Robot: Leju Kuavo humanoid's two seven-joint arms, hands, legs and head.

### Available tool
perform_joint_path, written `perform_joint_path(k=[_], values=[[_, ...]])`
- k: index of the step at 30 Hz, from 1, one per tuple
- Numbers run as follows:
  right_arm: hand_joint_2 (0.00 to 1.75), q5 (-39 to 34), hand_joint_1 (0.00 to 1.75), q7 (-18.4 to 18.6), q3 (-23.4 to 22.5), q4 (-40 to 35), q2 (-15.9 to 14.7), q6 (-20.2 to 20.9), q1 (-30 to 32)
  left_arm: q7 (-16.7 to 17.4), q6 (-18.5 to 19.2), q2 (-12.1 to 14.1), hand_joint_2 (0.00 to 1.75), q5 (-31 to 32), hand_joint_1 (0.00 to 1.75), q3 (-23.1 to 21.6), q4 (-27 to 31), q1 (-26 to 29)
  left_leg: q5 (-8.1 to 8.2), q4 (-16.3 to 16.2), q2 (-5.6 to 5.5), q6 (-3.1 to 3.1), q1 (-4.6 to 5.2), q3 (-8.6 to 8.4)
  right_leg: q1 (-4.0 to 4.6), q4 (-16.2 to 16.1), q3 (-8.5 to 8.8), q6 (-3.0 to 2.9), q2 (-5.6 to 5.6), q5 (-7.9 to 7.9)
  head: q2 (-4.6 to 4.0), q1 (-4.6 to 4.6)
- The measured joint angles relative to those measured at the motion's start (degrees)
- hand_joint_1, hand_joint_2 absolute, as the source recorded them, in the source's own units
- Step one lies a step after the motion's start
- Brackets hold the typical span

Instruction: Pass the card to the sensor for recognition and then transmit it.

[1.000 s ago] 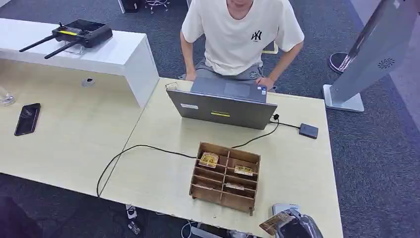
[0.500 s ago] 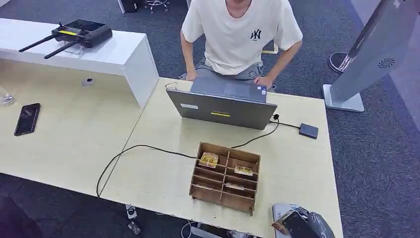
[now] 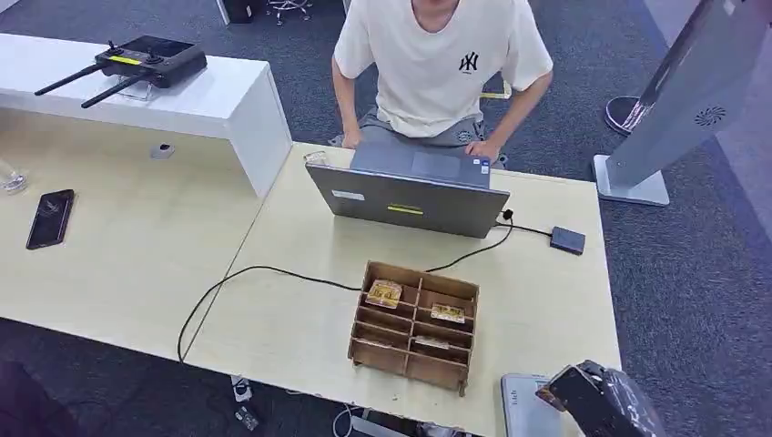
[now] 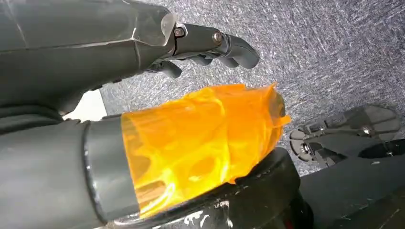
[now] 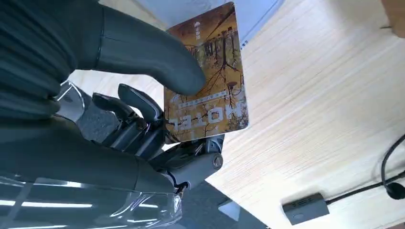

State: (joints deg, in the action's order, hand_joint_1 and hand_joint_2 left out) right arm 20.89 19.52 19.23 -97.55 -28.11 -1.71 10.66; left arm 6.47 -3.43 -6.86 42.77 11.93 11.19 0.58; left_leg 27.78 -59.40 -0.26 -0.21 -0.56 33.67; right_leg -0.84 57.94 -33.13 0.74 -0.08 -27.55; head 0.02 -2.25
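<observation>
Right hand (image 5: 157, 124) pinches the hotel card (image 5: 207, 78); we should lower it flat onto the grey sensor pad (image 3: 523, 405) at the surface (image 3: 546, 300) edge; left hand (image 4: 191, 52) holds nothing.

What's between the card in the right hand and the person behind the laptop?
The right hand holds the card at the table's near edge; the wooden organizer and open laptop sit between it and the person.

The card (image 5: 207, 78) sits pinched in my right hand (image 3: 596, 405), my thumb pressed across its printed face and my fingers behind it. It is a glossy orange-brown hotel card with bare trees and white lettering. I hold it over the near right corner of the desk (image 3: 546, 300), just beside the flat pale grey sensor (image 3: 523, 405).
</observation>
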Motion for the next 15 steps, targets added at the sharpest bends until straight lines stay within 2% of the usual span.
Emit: perform_joint_path(k=[15], values=[[1.75, 1.38, 1.75, 1.62, 2.19, 2.80, 0.96, 2.26, -1.38, 0.66, 0.42, 0.15, 0.00, 0.81, 0.00, -0.02, 0.00, -0.06, 0.00, 0.00, 0.00, 0.00, -0.01, 0.00, 0.01, 0.00, 0.00, 0.00, 0.01, 0.00, 0.00, 0.00]])
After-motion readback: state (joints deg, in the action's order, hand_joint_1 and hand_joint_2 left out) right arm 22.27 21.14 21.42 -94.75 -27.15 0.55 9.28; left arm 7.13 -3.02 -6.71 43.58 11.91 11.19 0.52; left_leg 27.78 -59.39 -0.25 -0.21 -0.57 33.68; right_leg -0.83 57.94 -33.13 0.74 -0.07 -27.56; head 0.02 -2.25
